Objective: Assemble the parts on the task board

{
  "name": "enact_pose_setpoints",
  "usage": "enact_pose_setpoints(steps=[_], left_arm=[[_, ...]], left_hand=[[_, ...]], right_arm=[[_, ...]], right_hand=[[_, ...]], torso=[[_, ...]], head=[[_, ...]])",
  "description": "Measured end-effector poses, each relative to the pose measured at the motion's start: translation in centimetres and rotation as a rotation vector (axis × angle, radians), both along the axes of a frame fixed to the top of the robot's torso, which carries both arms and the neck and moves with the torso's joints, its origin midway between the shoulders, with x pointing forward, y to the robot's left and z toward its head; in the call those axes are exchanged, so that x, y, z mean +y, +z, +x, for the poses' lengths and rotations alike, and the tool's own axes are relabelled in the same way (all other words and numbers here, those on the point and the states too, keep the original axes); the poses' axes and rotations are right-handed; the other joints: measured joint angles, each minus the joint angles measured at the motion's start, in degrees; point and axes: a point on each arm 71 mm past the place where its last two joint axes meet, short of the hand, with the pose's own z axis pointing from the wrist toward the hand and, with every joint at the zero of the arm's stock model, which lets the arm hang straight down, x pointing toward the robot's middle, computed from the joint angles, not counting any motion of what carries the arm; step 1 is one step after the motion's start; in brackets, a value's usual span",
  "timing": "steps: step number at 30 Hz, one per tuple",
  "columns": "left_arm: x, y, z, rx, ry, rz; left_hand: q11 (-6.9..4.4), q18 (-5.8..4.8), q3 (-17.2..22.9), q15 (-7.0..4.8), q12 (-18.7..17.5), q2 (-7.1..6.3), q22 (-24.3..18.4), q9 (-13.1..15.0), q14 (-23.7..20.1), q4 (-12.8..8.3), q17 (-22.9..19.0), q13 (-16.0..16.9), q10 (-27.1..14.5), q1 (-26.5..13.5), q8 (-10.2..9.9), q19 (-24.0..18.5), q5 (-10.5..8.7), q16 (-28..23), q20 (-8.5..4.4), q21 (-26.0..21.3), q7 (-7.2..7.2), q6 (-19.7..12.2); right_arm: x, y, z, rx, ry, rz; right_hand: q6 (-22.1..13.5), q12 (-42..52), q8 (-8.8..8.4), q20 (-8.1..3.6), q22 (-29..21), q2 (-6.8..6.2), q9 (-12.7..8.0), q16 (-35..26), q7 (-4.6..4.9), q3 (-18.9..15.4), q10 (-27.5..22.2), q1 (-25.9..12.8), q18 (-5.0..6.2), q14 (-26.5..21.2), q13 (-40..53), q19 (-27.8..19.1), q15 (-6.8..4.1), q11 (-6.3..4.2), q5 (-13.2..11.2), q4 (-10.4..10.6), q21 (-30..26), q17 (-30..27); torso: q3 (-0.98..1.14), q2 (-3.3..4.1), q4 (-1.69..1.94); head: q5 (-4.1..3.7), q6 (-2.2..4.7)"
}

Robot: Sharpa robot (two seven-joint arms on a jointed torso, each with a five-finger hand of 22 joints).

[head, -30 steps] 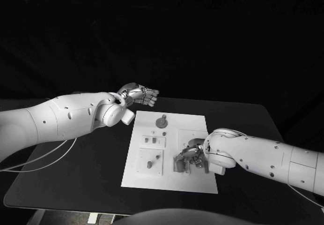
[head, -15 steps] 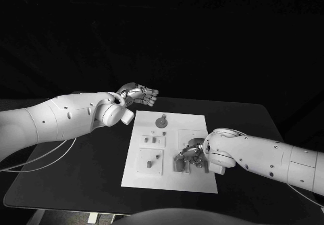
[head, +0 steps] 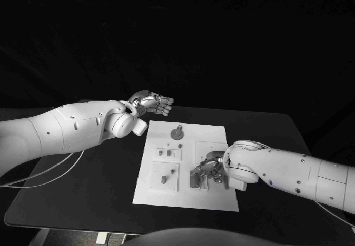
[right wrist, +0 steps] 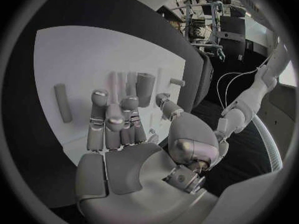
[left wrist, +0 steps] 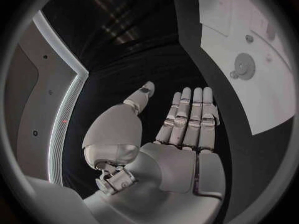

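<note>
Both hands empty: right hand [head: 209,173] over task board [head: 187,197].

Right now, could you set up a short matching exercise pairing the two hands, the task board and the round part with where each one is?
Things:
1. left hand
2. right hand
3. task board
4. round part

Places:
A. lying in the middle of the black table
B. on the far end of the board
C. held off the board, beyond its far left corner, fingers apart and holding nothing
D. over the board near its right side, fingers reaching down among the parts

Pairs: 1-C, 2-D, 3-A, 4-B
</note>
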Motion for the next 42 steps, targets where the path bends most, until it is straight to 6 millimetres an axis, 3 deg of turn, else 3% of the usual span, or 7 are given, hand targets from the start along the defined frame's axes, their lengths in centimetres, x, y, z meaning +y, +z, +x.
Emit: enact_pose_setpoints(steps=[10,21,30,35,42], left_arm=[[0.0,0.0,0.0,0.000,0.000,0.000],[0.2,0.0,0.0,0.000,0.003,0.002],[0.3,0.0,0.0,0.000,0.005,0.002],[0.3,0.0,0.0,0.001,0.004,0.003],[0.2,0.0,0.0,0.000,0.002,0.003]], left_hand=[[0.00,-0.01,0.0,-0.14,0.0,0.00,0.0,0.0,-0.2,0.0,0.0,0.0,0.0,0.0,0.0,0.0,0.00,0.0,0.00,0.0,0.00,0.0],[0.00,-0.03,0.0,-0.14,0.0,0.00,0.0,0.0,-0.2,0.0,0.0,0.0,0.0,0.0,0.0,0.0,0.00,0.0,0.00,0.0,0.00,0.0],[0.00,-0.04,0.0,-0.14,0.0,0.00,0.0,0.0,-0.1,0.0,0.0,0.0,0.0,0.0,0.0,0.0,0.00,0.0,0.00,0.0,0.00,0.0],[0.00,-0.04,0.0,-0.14,0.0,0.00,0.1,0.0,-0.1,0.0,0.1,0.0,0.0,0.0,0.0,0.0,0.00,0.0,0.00,0.0,0.00,0.0],[0.00,-0.05,0.0,-0.14,0.0,0.00,0.1,0.0,-0.1,0.0,0.1,0.0,0.0,0.0,0.0,0.0,0.00,-0.2,0.00,0.0,0.00,0.0]], right_arm=[[-0.1,0.1,-0.1,-0.012,0.002,0.005],[-1.1,0.7,-1.0,-0.049,0.025,0.030],[-1.5,1.7,-1.1,-0.114,0.054,0.049],[-1.0,1.8,-1.4,-0.131,0.085,0.059],[-0.1,1.7,-1.7,-0.145,0.121,0.062]], right_hand=[[-0.1,0.0,0.00,0.01,0.0,-0.03,0.1,0.0,-0.10,0.0,0.0,0.0,0.04,-0.1,0.1,0.0,0.05,0.00,0.0,0.0,0.0,0.0],[0.3,0.0,0.15,-0.12,0.0,-0.03,0.6,0.0,-0.14,0.7,0.0,4.9,0.07,-0.2,0.3,0.1,-0.02,-0.02,0.0,-4.9,0.0,0.0],[2.8,1.7,1.67,-1.05,0.0,-1.18,1.5,0.3,-1.09,1.0,2.3,11.6,0.08,1.2,1.2,1.7,-0.73,-1.21,0.0,-8.7,0.6,-0.1],[3.3,1.7,2.02,-1.06,0.0,-1.51,1.7,0.3,-1.29,0.8,2.9,13.6,0.08,1.5,1.5,1.9,-0.65,-1.46,0.0,-9.0,0.7,-0.2],[3.6,1.9,2.04,-1.24,0.0,-0.45,1.9,0.3,-1.54,0.5,3.5,15.9,0.08,1.9,1.6,2.1,-0.68,-1.65,0.0,-9.0,0.7,-0.3]], torso=[[0.03,0.00,-0.02],[0.03,0.00,-0.03],[0.04,-0.01,-0.05],[0.04,-0.01,-0.05],[0.09,0.01,-0.05]], head=[[0.02,-0.01],[-0.09,0.06],[-0.08,0.10],[-0.13,0.07],[-0.23,0.02]])
